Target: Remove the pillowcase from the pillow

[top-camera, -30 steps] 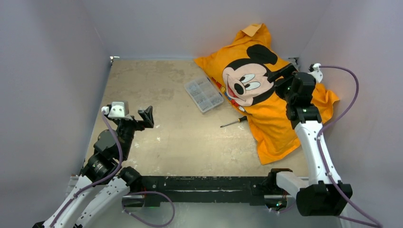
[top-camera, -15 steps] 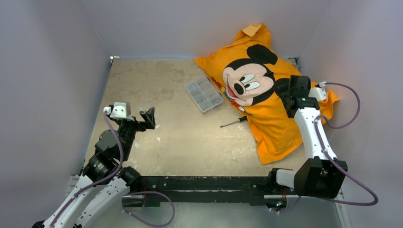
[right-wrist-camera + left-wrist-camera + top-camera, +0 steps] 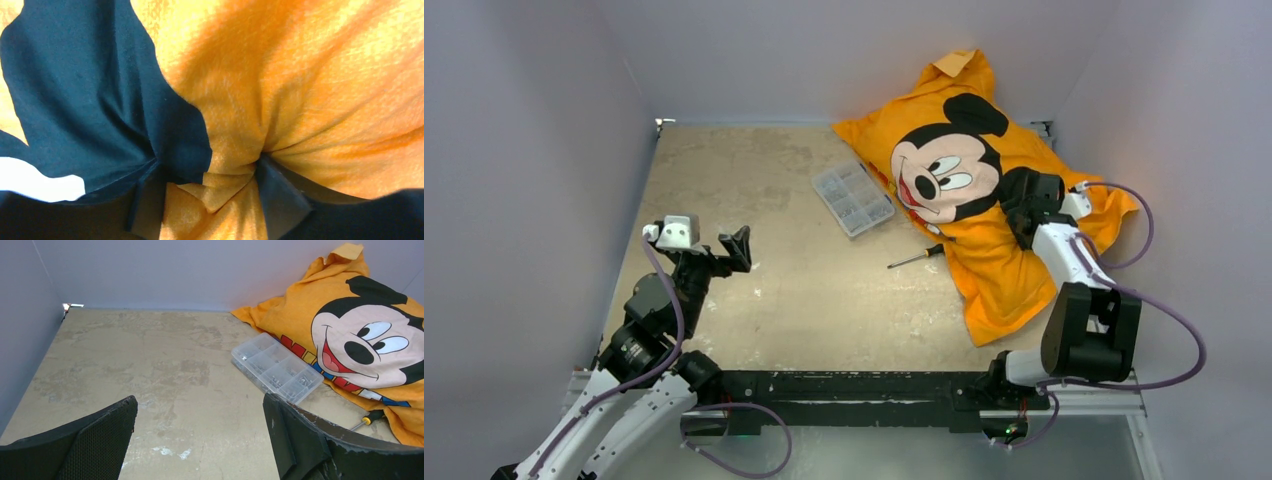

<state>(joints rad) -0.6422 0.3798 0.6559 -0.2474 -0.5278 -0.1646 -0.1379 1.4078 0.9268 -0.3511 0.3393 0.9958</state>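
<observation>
The orange pillowcase (image 3: 994,270) with the Mickey Mouse print lies at the back right of the table, plump with the pillow hidden inside it. It also shows in the left wrist view (image 3: 300,315). My right gripper (image 3: 1021,195) is pressed down into it just right of the face print. In the right wrist view the pillowcase (image 3: 325,75) fills the frame, and the gripper (image 3: 207,185) has its jaws spread with a bunched fold of orange and black fabric between them. My left gripper (image 3: 736,245) is open and empty above bare table at the left (image 3: 200,410).
A clear plastic organiser box (image 3: 852,198) of small parts lies just left of the pillowcase, also in the left wrist view (image 3: 276,368). A screwdriver (image 3: 915,257) lies in front of it. Grey walls enclose the table on three sides.
My right gripper has dropped from above Mickey's ear down into the pillowcase, and its arm has folded low. The left arm has barely moved.
</observation>
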